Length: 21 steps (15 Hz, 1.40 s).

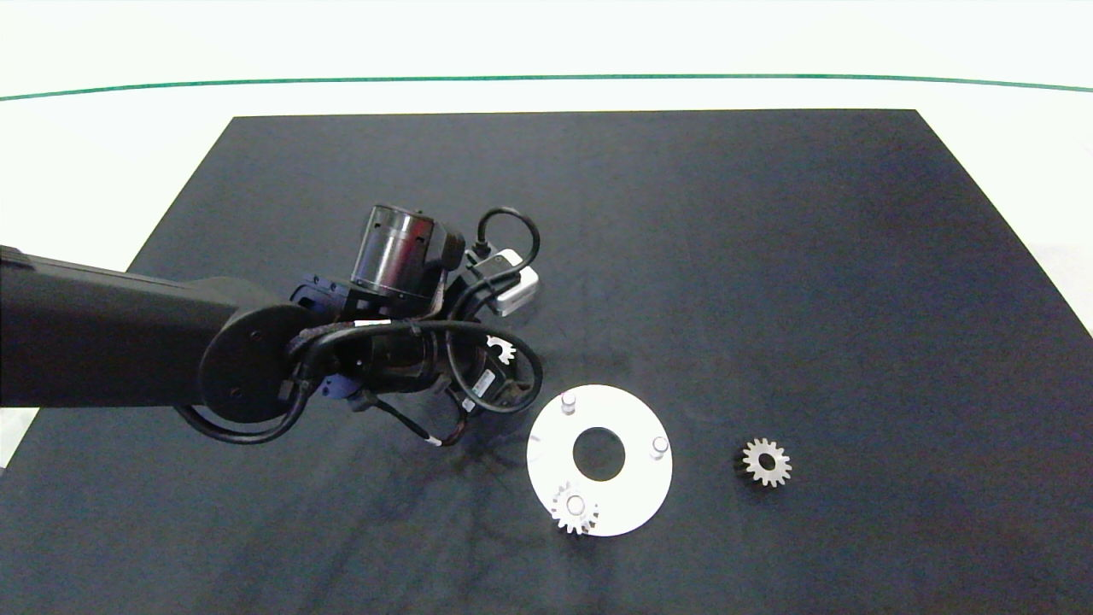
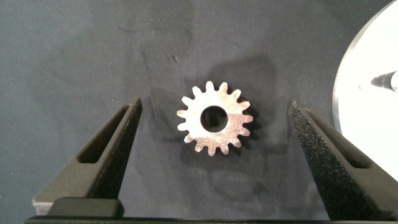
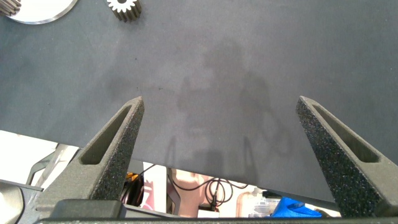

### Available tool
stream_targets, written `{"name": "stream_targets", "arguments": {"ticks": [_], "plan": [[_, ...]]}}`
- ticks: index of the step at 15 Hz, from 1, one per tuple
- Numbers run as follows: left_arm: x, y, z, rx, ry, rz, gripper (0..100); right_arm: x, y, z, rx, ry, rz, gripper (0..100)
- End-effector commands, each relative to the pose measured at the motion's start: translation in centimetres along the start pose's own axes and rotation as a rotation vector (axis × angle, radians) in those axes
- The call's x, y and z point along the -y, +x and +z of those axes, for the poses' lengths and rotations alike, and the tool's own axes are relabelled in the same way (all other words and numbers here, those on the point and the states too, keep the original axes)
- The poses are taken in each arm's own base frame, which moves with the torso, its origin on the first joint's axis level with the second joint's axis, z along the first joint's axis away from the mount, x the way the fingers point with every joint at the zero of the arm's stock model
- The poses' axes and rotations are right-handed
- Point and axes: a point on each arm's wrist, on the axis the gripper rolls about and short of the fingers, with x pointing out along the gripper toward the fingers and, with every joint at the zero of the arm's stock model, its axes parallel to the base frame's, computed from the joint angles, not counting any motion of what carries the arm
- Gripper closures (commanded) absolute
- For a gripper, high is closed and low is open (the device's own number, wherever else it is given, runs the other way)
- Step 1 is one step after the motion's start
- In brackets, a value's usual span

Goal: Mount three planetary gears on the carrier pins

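Left gripper point(image 2: 214, 134) spread wide around a loose gear point(image 2: 214, 119); right gripper point(image 3: 217, 149) spread too, off the mat's edge.

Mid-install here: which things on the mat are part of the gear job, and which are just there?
Job:
- silvery spur gear between the open left gripper fingers
- gear already on a pin
- loose gear on the mat
- flat white ring-shaped disc, two bare whitish pins

Not part of it:
- black mat
- white table with green line
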Motion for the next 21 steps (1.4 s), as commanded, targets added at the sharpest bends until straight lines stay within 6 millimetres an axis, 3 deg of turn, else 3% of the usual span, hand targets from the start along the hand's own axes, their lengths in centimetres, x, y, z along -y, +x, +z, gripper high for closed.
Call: {"name": "stream_targets", "arguments": {"ticks": [1, 21], "plan": [[0.05, 0.2, -0.03, -0.003, 0.003, -0.002, 8, 0.0, 0.0, -0.08, -0.004, -0.001, -0.004, 0], [-0.11, 0.49, 0.25, 0.005, 0.011, -0.007, 47, 0.01, -0.02, -0.1, -0.002, -0.001, -0.006, 0]]}}
